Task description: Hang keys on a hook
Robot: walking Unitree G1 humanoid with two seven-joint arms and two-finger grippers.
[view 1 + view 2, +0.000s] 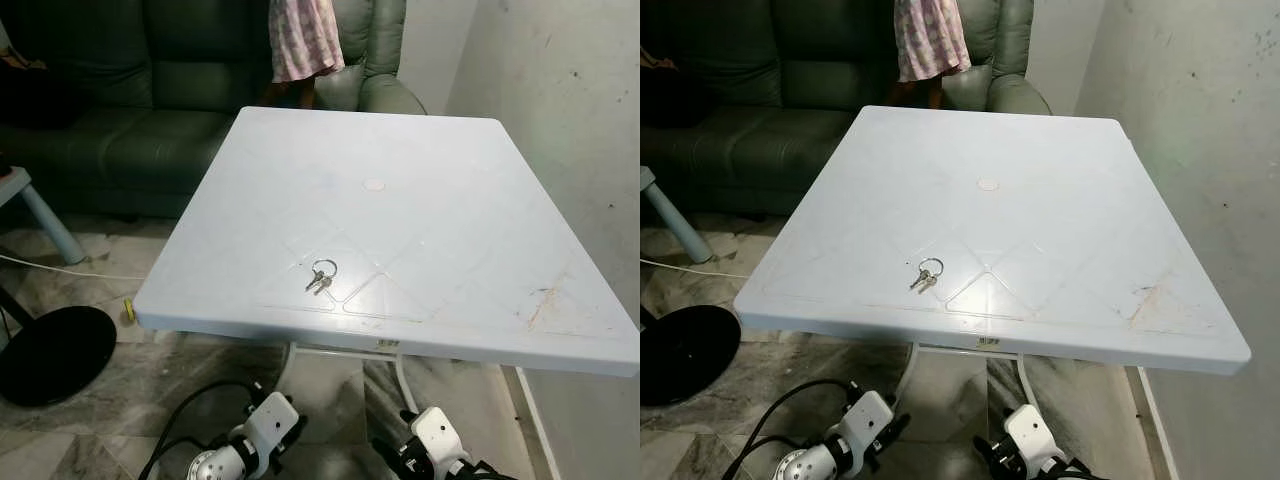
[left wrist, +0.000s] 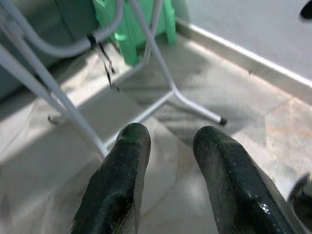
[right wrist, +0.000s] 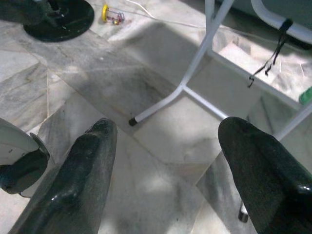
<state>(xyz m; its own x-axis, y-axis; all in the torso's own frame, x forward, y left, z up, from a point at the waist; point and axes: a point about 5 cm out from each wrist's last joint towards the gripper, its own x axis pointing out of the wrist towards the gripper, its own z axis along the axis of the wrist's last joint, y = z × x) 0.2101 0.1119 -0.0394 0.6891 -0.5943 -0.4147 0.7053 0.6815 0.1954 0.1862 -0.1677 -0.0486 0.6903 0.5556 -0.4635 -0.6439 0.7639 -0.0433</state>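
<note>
A small bunch of keys (image 1: 320, 276) on a metal ring lies on the white square table (image 1: 450, 210), near its front edge and a little left of centre. Both arms hang low below the table's front edge, with their white wrists at the bottom of the eye views. My left gripper (image 2: 168, 146) points at the marble floor by the table legs, its two black fingers a small gap apart and empty. My right gripper (image 3: 168, 146) also faces the floor, its fingers spread wide with nothing between them.
A dark green sofa (image 1: 130, 90) stands behind the table, with a person in a pink patterned skirt (image 1: 303, 35) beside it. A white wall (image 1: 570, 120) runs along the right. A black round base (image 1: 50, 350) sits on the floor at left. White table legs (image 3: 195, 63) stand close.
</note>
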